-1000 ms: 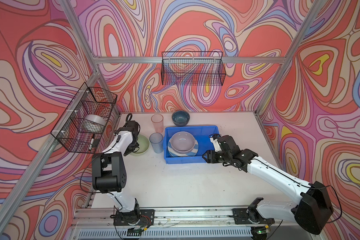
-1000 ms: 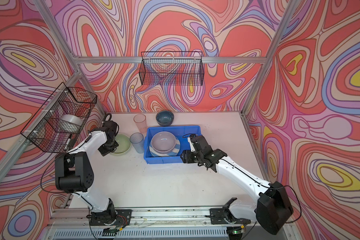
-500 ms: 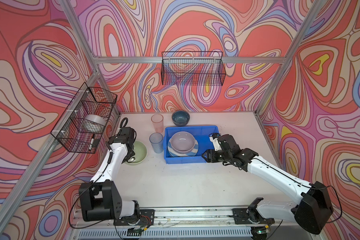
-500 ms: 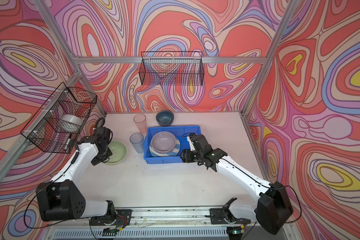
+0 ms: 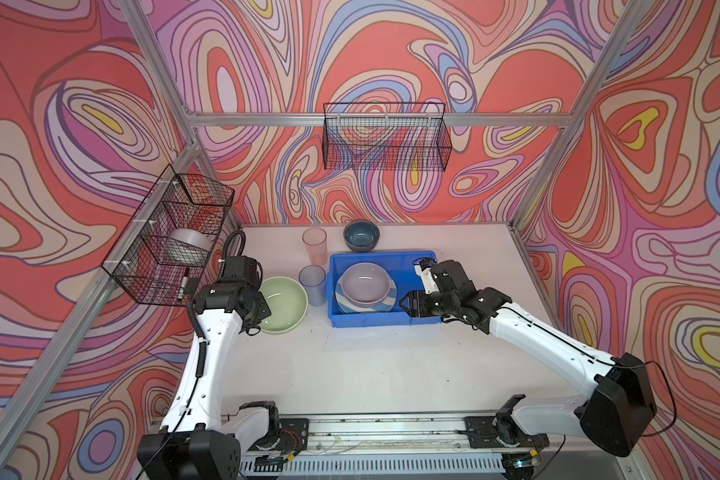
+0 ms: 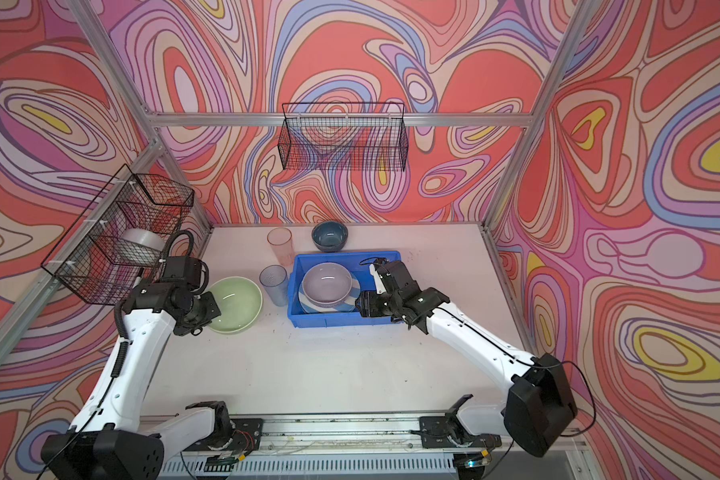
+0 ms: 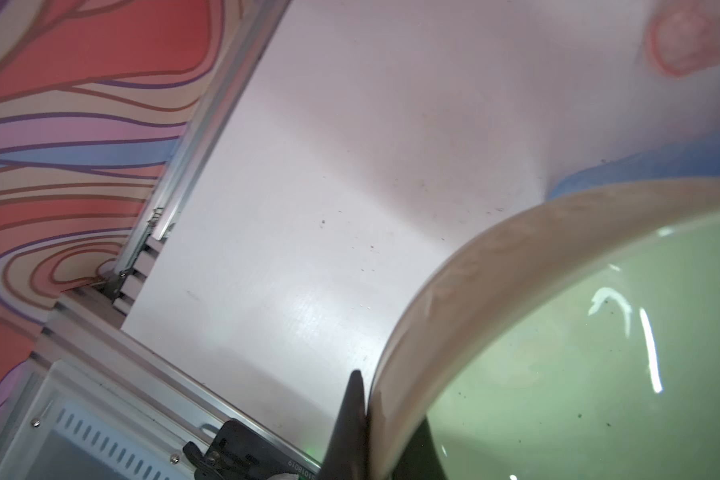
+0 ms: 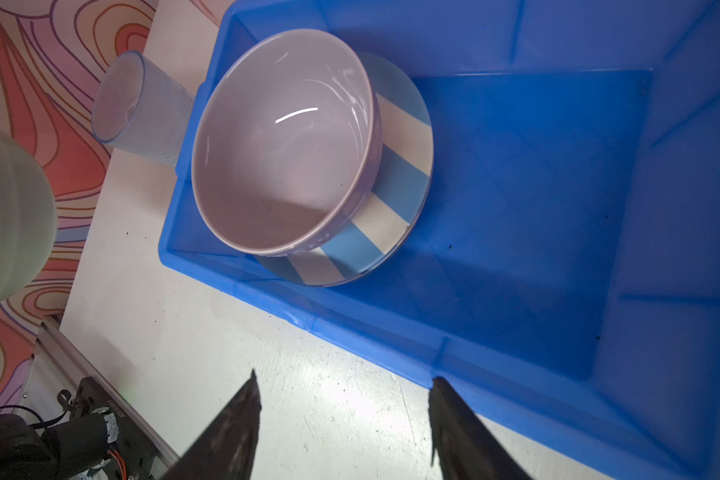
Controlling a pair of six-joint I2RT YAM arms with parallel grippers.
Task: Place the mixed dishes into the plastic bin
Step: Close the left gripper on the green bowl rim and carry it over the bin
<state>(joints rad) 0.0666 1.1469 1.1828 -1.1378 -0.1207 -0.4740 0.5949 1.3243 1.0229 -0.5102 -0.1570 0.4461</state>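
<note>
Glossy glazed-looking pale green bowl (image 5: 287,305), lilac bowl (image 8: 283,141) and striped plate (image 8: 400,166); smooth semi-gloss plastic bin (image 8: 516,199); translucent finely textured bluish tumbler (image 8: 142,108); matt scuffed white table (image 5: 371,365); black metal wire mesh baskets (image 5: 385,141); brushed aluminium frame (image 5: 267,119).

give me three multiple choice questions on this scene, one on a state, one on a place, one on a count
1. The left tool is: A open; B shut on the rim of the pale green bowl; C shut on nothing.
2. The striped plate lies: A in the left tool; B in a wire basket; C in the blue bin, under the lilac bowl.
3. How many tumblers stand outside the bin? A one; B two; C four.
Answers: 1 B, its fingers pinch the rim in the left wrist view. 2 C, the right wrist view shows the bowl on it. 3 B, one pinkish and one bluish.
</note>
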